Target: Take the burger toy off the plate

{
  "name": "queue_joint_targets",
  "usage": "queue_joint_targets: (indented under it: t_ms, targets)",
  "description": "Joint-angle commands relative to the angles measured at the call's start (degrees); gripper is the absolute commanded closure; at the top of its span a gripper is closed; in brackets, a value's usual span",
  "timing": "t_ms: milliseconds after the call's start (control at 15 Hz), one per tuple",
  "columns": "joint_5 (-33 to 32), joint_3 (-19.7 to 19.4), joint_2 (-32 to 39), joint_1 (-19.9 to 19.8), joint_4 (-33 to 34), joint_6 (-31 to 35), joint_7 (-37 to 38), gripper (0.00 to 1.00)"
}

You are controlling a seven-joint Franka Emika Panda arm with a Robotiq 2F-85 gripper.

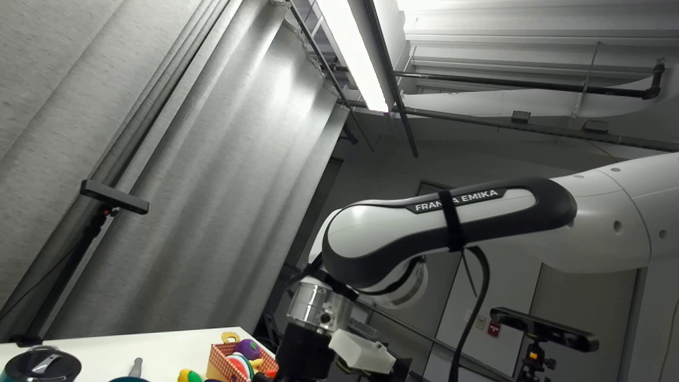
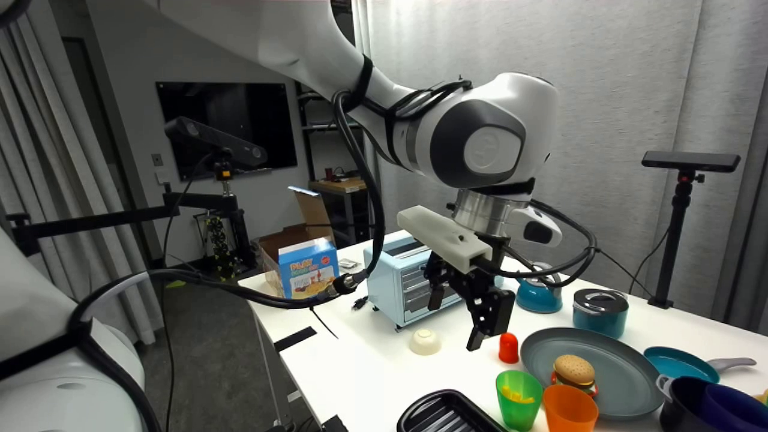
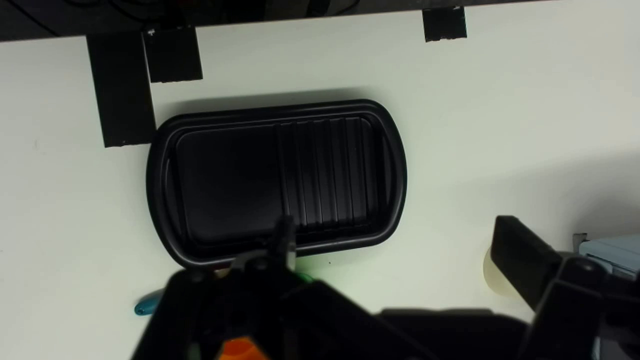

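The burger toy (image 2: 574,369), with a tan bun and red and green edges, sits on the near left part of a round grey plate (image 2: 633,384) in an exterior view. My gripper (image 2: 454,325) is open and empty above the table, left of the plate and apart from it. In the wrist view the two fingers (image 3: 396,225) stand wide apart with white table and part of a black tray between them. The burger and plate are out of sight in the wrist view. In an exterior view the gripper's lower part (image 1: 305,353) runs out of the frame, and the burger does not show.
A black tray (image 3: 230,180) lies near the table edge. Green (image 2: 519,399) and orange (image 2: 570,409) cups stand before the plate. A red piece (image 2: 508,348), cream bowl (image 2: 425,342), blue toaster oven (image 2: 390,288), pots (image 2: 600,318) and a teal pan (image 2: 678,363) surround the area.
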Motion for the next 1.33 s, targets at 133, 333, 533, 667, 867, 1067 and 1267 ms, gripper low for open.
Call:
queue_joint_targets:
  t_ms: [133, 333, 533, 667, 867, 1067, 1267]
  targets:
    - [-0.6, 1.1, -0.1, -0.6, -0.4, 1.9, 0.2, 0.00]
    - [-0.8, 1.6, 0.4, -0.4, -0.1, 3.7, 0.1, 0.00]
    - [-1.7, 2.3, 1.7, -0.4, 0.4, 7.2, 0.4, 0.00]
    - [-2.4, 2.7, 2.8, -0.4, 0.9, 9.7, 0.7, 0.00]
    - [-3.2, 3.0, 4.8, -0.4, 1.7, 13.1, 1.3, 0.00]
    - [-4.3, 3.2, 6.7, -0.4, 2.7, 15.9, 1.7, 0.00]
    - [-5.9, 3.2, 8.9, -0.5, 4.4, 17.8, 2.5, 0.00]
